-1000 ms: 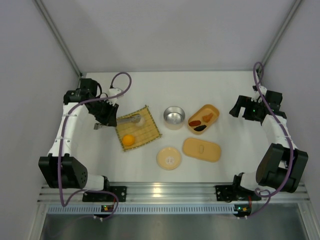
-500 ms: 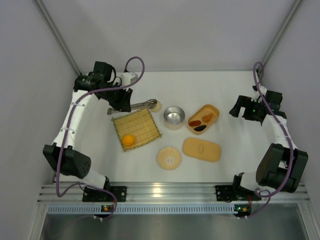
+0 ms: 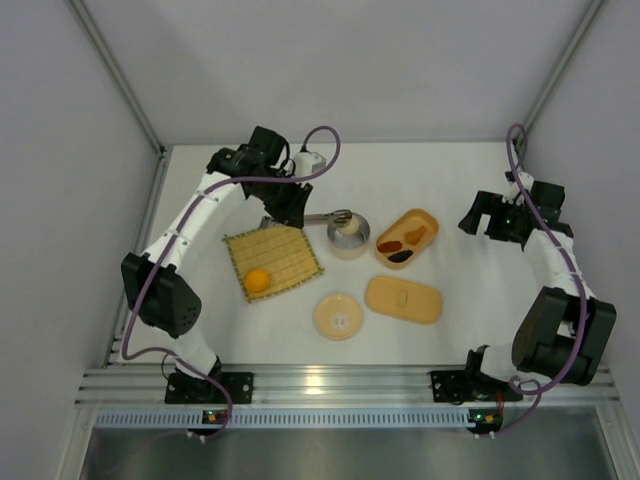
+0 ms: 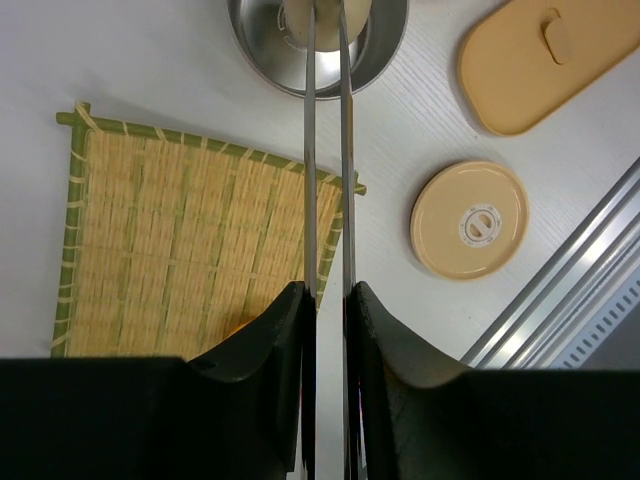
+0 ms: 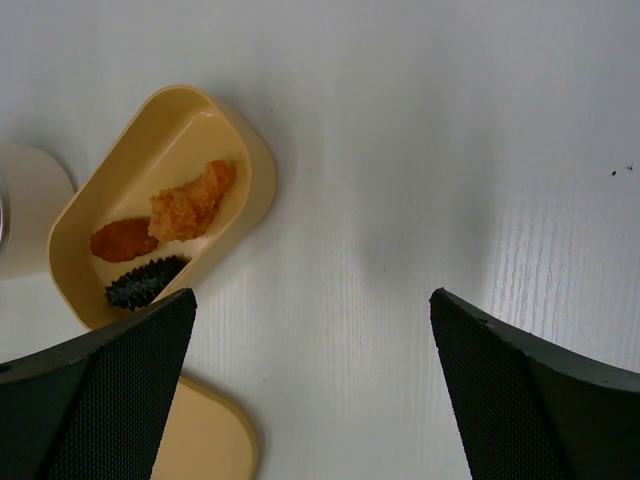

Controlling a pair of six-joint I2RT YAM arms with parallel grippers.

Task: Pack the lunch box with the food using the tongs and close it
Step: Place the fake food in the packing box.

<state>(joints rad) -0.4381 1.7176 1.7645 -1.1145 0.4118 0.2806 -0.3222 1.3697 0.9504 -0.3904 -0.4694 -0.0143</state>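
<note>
My left gripper (image 3: pixel 291 208) (image 4: pixel 328 295) is shut on the tongs (image 3: pixel 325 215) (image 4: pixel 309 150). Their two arms stand close together and reach out over the steel bowl (image 3: pixel 348 236) (image 4: pixel 378 58). A white ball (image 4: pixel 296 14) shows at the tong tips above the bowl. The lunch box (image 3: pixel 424 218) (image 5: pixel 175 135) lies open and holds an orange-tan piece (image 5: pixel 192 203), a reddish-brown piece (image 5: pixel 123 240) and a dark brown oval (image 5: pixel 145 282). Its oblong lid (image 3: pixel 403 299) (image 4: pixel 540 60) lies flat in front of it. An orange ball (image 3: pixel 257 281) rests on the mat. My right gripper (image 3: pixel 484 218) (image 5: pixel 315 380) is open, right of the box.
The woven bamboo mat (image 3: pixel 275 258) (image 4: pixel 180 240) lies left of the bowl, below the tongs. A round tan lid (image 3: pixel 339 315) (image 4: pixel 470 220) sits near the front middle. Grey walls close in the left, right and back; an aluminium rail (image 3: pixel 330 380) runs along the near edge.
The left arm has swung right, carrying the tongs with the white ball from over the mat to over the steel bowl. The right arm has not moved.
</note>
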